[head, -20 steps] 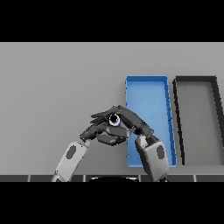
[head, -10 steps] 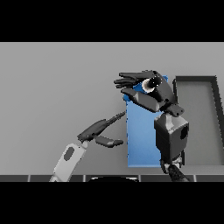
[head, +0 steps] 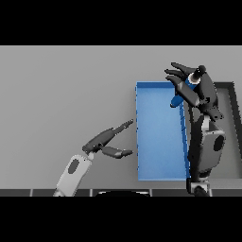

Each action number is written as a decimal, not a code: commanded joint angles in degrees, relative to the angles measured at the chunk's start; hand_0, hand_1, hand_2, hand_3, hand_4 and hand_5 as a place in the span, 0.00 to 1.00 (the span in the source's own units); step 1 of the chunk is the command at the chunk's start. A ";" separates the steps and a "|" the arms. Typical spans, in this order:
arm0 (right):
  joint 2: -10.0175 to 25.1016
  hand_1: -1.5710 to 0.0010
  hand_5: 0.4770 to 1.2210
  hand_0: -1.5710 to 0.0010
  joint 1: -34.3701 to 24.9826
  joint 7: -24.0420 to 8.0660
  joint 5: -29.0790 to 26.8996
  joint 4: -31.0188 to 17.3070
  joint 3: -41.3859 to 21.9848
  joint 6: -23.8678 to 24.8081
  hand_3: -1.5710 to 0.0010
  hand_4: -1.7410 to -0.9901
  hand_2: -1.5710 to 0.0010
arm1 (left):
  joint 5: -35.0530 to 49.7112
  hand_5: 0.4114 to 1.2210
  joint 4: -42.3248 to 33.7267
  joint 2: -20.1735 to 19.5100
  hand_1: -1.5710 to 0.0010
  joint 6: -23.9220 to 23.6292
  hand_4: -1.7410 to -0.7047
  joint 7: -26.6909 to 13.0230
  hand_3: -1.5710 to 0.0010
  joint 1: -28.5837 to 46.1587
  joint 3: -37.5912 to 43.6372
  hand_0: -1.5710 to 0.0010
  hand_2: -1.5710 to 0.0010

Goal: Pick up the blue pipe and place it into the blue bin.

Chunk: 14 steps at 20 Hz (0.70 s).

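blue pipe (head: 178,100): held in right hand (head: 196,90), partly hidden | dark bin (head: 231,127): cut off beyond that hand

You see the blue pipe (head: 178,99) upper right, tilted, partly hidden. The blue bin (head: 158,142), a long rectangle, lies right of centre.

A dark grey bin (head: 230,124) sits on the grey table (head: 61,94), well toward the table's right side, with its long side running away from the front edge.

Matt grey table (head: 61,94); smooth plastic-looking blue bin (head: 158,142); slightly glossy blue pipe (head: 178,99).
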State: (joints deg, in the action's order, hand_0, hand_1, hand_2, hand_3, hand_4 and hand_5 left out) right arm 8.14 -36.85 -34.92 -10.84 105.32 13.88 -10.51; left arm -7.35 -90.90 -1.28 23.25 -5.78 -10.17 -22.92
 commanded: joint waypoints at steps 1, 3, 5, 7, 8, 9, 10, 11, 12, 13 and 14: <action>0.10 0.00 1.00 0.00 2.01 -0.01 0.77 -0.34 -0.08 0.32 0.00 0.32 0.00 | 0.24 0.07 -0.24 -0.28 1.00 0.18 0.77 0.79 1.00 0.28 0.11 1.00 1.00; 0.88 0.00 1.00 0.00 6.68 -0.01 1.82 -0.54 -1.39 1.97 0.00 0.32 0.00 | 0.04 0.06 0.37 -0.19 1.00 0.11 0.77 0.87 1.00 -0.21 0.18 1.00 1.00; 2.73 0.00 1.00 0.00 10.93 -0.01 1.77 -1.54 -2.48 3.09 0.00 0.32 0.00 | -0.16 0.06 0.11 -0.47 1.00 -0.13 0.78 1.31 1.00 0.07 0.26 1.00 1.00; 3.43 0.00 1.00 0.00 15.14 -0.01 2.31 -2.29 -4.96 5.95 0.00 0.32 0.00 | -0.85 0.06 1.12 -0.48 1.00 -0.57 0.78 2.00 1.00 -0.61 0.43 1.00 1.00; 4.31 0.00 1.00 0.00 17.04 -0.01 2.65 -2.48 -6.16 7.49 0.00 0.32 0.00 | -0.46 0.06 0.46 -0.84 1.00 -0.50 0.79 2.25 1.00 -0.84 0.83 1.00 1.00; 4.53 0.00 1.00 0.00 19.06 -0.01 2.90 -2.90 -7.41 10.02 0.00 0.32 0.00 | -0.60 0.06 0.52 -1.11 1.00 -0.46 0.79 2.57 1.00 -0.68 0.79 1.00 1.00; 5.54 0.00 1.00 0.00 20.92 -0.01 2.54 -3.71 -9.34 12.51 0.00 0.32 0.00 | -0.74 0.07 0.93 -0.77 1.00 -0.53 0.78 2.31 1.00 -0.73 0.61 1.00 1.00; 7.13 0.00 1.00 0.00 21.96 -0.01 1.57 -4.82 -10.76 14.65 0.00 0.32 0.00 | -1.15 0.07 1.00 -0.54 1.00 -0.78 0.78 2.21 1.00 -0.69 0.31 1.00 1.00; 8.63 0.00 1.00 0.00 22.35 -0.01 0.48 -6.08 -12.25 17.08 0.00 0.32 0.00 | -1.32 0.07 0.90 -0.83 1.00 -1.02 0.78 2.09 1.00 -0.79 0.59 1.00 1.00; 10.13 0.00 1.00 0.00 23.55 -0.01 -1.53 -6.54 -14.03 19.67 0.00 0.32 0.00 | -1.48 0.07 0.86 -0.90 1.00 -1.07 0.78 2.46 1.00 -0.72 0.50 1.00 1.00; 11.90 0.00 1.00 0.00 24.49 -0.01 -3.89 -7.09 -16.15 21.81 0.00 0.32 0.00 | -1.41 0.08 1.19 -1.04 1.00 -0.99 0.79 2.86 1.00 -1.03 0.72 1.00 1.00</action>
State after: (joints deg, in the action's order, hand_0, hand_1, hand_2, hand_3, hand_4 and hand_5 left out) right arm 20.05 -12.33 -34.93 -14.70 98.22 -2.27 11.14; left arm -8.77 -89.72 -2.33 22.24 -2.95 -11.20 -22.19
